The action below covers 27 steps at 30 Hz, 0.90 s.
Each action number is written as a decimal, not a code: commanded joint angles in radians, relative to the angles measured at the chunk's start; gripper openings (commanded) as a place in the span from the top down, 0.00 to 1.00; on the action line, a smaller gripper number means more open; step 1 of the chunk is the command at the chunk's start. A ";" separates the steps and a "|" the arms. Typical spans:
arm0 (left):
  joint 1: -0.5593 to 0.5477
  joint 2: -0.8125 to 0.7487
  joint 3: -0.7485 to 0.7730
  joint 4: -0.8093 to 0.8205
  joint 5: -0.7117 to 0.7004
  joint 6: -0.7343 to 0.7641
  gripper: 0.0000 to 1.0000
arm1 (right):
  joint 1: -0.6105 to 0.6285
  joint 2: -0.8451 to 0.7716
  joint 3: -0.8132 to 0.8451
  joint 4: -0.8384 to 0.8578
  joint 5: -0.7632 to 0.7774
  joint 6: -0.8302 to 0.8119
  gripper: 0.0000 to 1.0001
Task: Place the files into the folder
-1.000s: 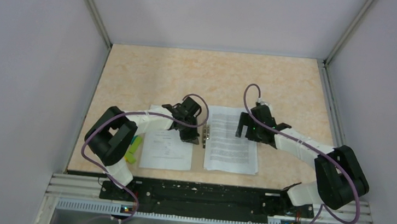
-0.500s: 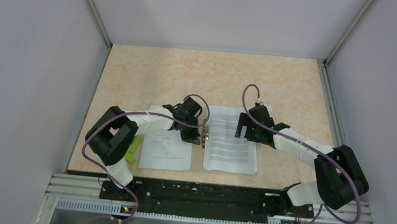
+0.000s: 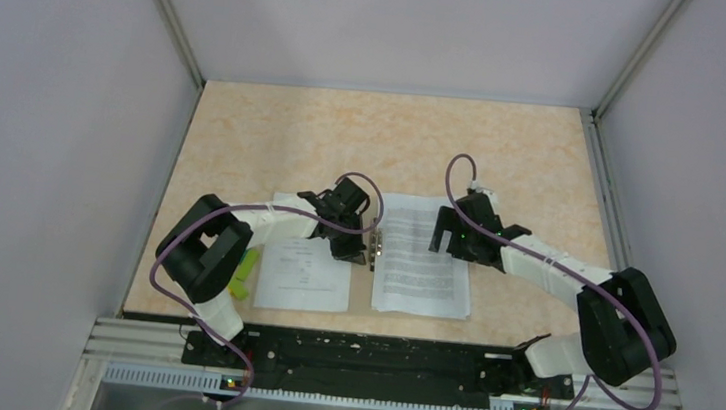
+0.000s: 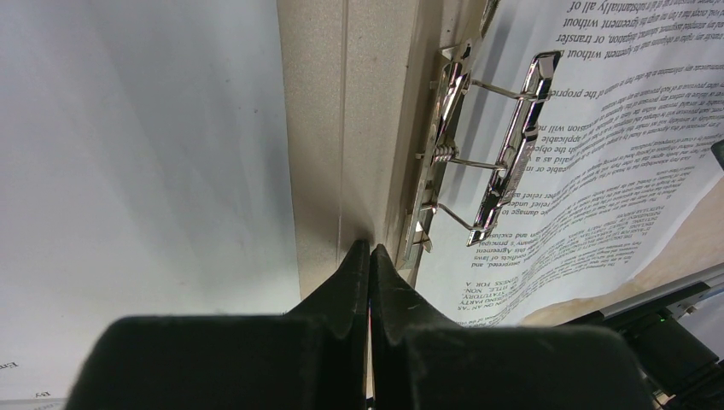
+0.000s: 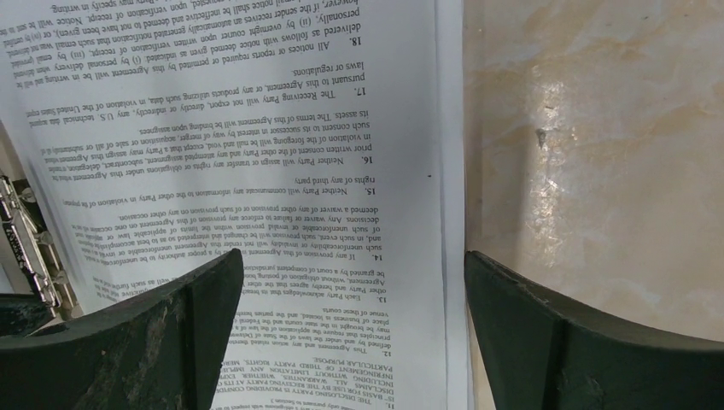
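Lying flat on the speckled desk (image 3: 505, 148) near the robot's bases, an open tan folder (image 4: 320, 128) carries the files (image 3: 423, 271), white sheets of printed text set on either side of its spine. A green block (image 3: 245, 272) sits by the left sheet's outer edge, close to the left arm (image 3: 198, 255). Farther in, the left claw (image 4: 369, 252), pressed together and holding nothing, points its tips at the bare tan spine just beside the metal clip (image 4: 491, 154). The right claw (image 5: 352, 269), spread wide and gripping nothing, hovers over the outer edge of the right-hand sheet, one finger above the paper, the other above bare desk.
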 commanded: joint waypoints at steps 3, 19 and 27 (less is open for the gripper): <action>-0.007 0.017 -0.011 0.017 -0.018 -0.004 1.00 | 0.028 -0.044 0.000 0.022 -0.025 0.028 0.01; -0.007 0.015 -0.011 0.013 -0.020 -0.004 1.00 | 0.029 -0.031 -0.015 0.010 -0.003 0.031 0.01; -0.008 0.014 -0.011 0.016 -0.017 -0.005 1.00 | 0.034 -0.038 -0.036 0.022 -0.044 0.044 0.01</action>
